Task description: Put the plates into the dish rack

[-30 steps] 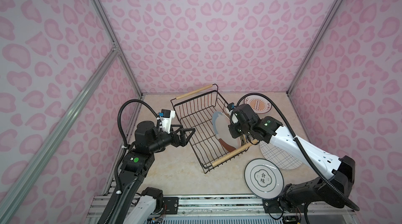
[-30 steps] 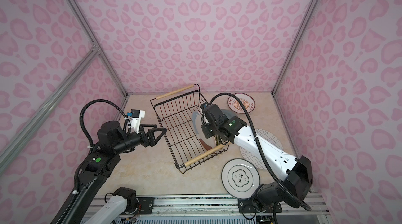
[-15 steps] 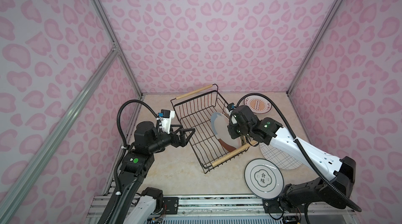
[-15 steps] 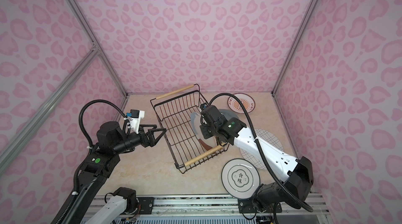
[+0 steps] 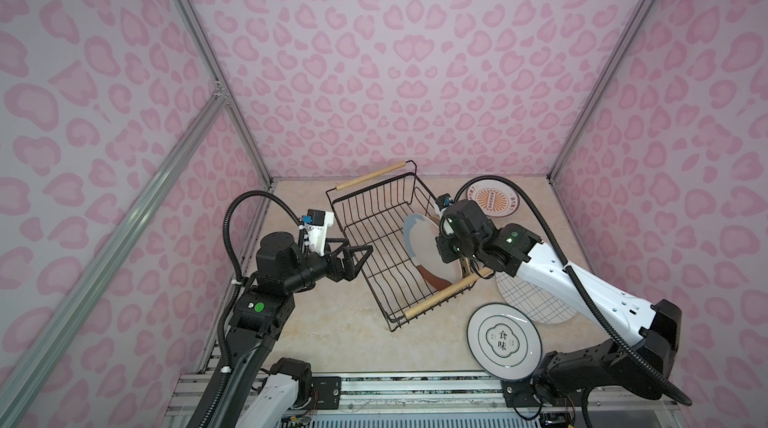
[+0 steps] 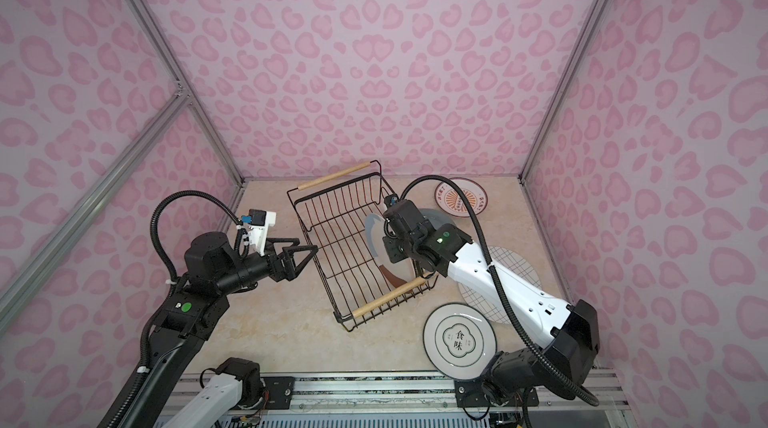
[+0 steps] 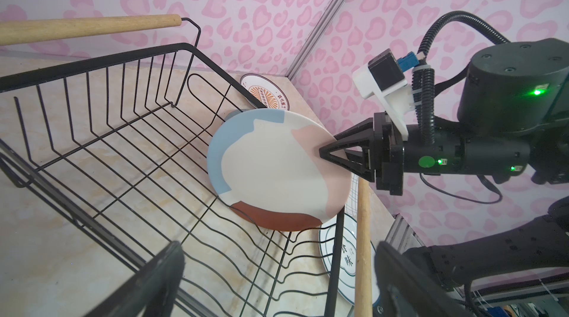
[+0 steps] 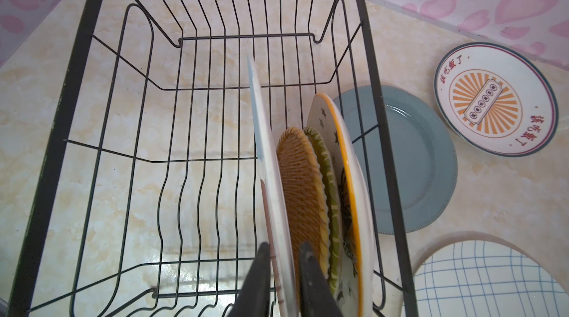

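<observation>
Only clearly readable writing is 食味 on the white plate (image 5: 504, 340), lying at the dish rack's (image 7: 92, 63) 5 o'clock in both top views. The sunburst plate (image 8: 495, 99) at 2 o'clock has red Chinese characters round its rim. The right gripper (image 8: 284, 244) has its fingers nearly together, pinching the rim of the colour-block plate (image 7: 271, 170), which stands on edge in the rack's 4 o'clock end. Meanwhile the left gripper (image 5: 361, 259) gapes wide at the rack's 9 o'clock side, holding nothing.

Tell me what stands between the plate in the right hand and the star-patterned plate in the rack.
Right wrist view: a yellow woven plate and a green woven plate, both standing on edge.
</observation>
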Tool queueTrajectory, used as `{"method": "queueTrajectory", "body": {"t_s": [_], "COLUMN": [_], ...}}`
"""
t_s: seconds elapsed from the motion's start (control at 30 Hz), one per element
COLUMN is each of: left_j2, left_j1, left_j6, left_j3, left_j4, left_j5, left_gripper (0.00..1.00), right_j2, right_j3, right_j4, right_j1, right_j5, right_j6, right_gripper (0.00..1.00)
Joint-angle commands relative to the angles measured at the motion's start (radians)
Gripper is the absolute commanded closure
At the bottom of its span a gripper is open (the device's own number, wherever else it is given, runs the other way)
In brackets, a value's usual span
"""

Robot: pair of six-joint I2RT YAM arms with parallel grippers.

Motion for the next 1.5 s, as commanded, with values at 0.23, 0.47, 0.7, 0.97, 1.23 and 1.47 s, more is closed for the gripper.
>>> {"method": "queueTrajectory", "body": {"t_s": [0.23, 0.47, 0.7, 0.97, 1.23, 1.47], "left_j2": [-0.005, -0.005, -0.003, 0.001, 0.002, 0.004], "left_j1": [-0.001, 0.0, 0.0, -0.001, -0.001, 0.0], "left_j6": [0.001, 0.002, 0.002, 0.002, 0.003, 0.004], "left_j3": [-0.005, -0.006, -0.006, -0.006, -0.005, -0.005], "left_j4": [0.019, 0.019, 0.018, 0.018, 0.016, 0.015], "left_j5": [-0.007, -0.01, -0.012, -0.015, -0.015, -0.018], "left_gripper": [0.02, 0.02, 0.02, 0.02, 0.02, 0.02], "right_j2": [-0.02, -0.013, -0.025, -0.063, -0.03, -0.037], "right_j3": [-0.021, -0.01, -0.021, -0.047, -0.028, -0.01], "right_j4": [0.041, 0.031, 0.029, 0.036, 0.015, 0.021], "right_j1": [0.001, 0.004, 0.017, 0.026, 0.025, 0.026], "right_j5": [-0.033, -0.029, -0.023, -0.018, -0.012, -0.011], "right_j6": [0.038, 0.038, 0.045, 0.058, 0.04, 0.033], "right_gripper": [0.95, 0.98, 0.95, 0.92, 0.9, 0.83]}}
